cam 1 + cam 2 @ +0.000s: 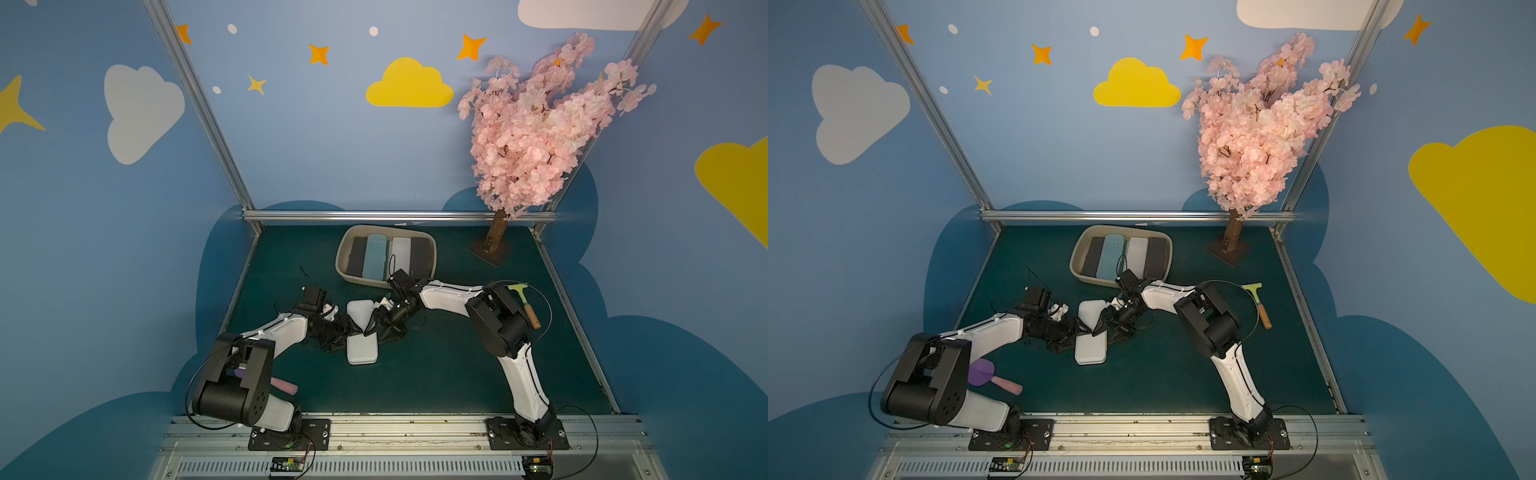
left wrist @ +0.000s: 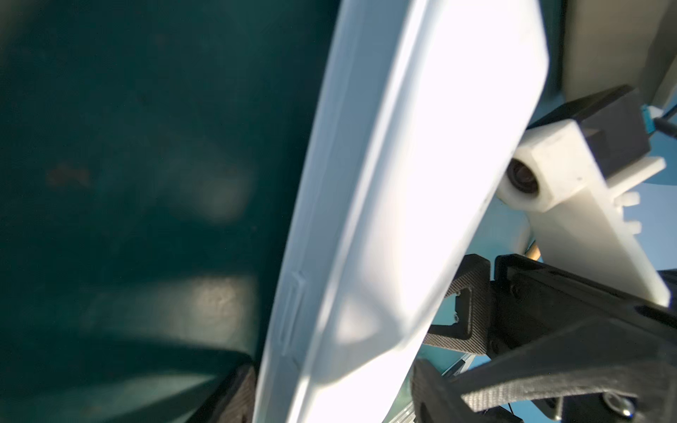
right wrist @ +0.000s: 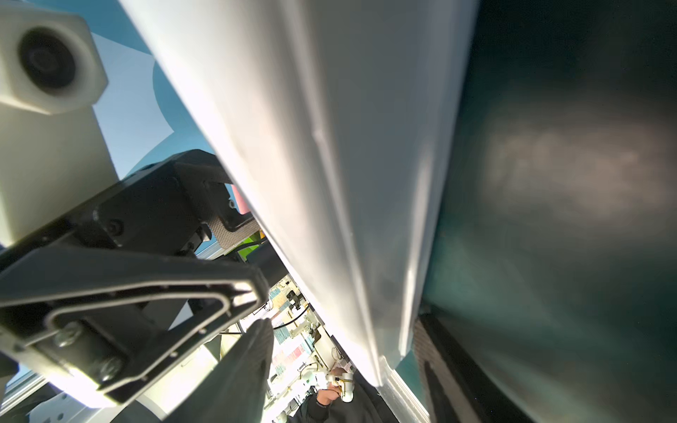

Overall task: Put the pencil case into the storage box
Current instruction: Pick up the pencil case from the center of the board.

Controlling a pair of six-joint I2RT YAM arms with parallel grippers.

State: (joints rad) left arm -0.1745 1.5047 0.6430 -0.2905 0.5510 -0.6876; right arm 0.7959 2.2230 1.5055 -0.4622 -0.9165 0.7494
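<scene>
Your storage box is filled side to side by four cases; the right wrist sits at its near rim. Open counter lies nearer you.

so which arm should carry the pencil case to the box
Probably right: the left gripper and right gripper both flank the pencil case, but the storage box sits beside the right forearm.

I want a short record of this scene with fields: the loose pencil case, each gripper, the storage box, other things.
pencil case: white, at the middle of the green table, outside the box
left gripper: at the case's left long side, astride its edge; grip unclear
right gripper: at the right long side, astride its edge; grip unclear
storage box: beige, further back, holds four cases side by side
other things: hammer, pink tree
</scene>
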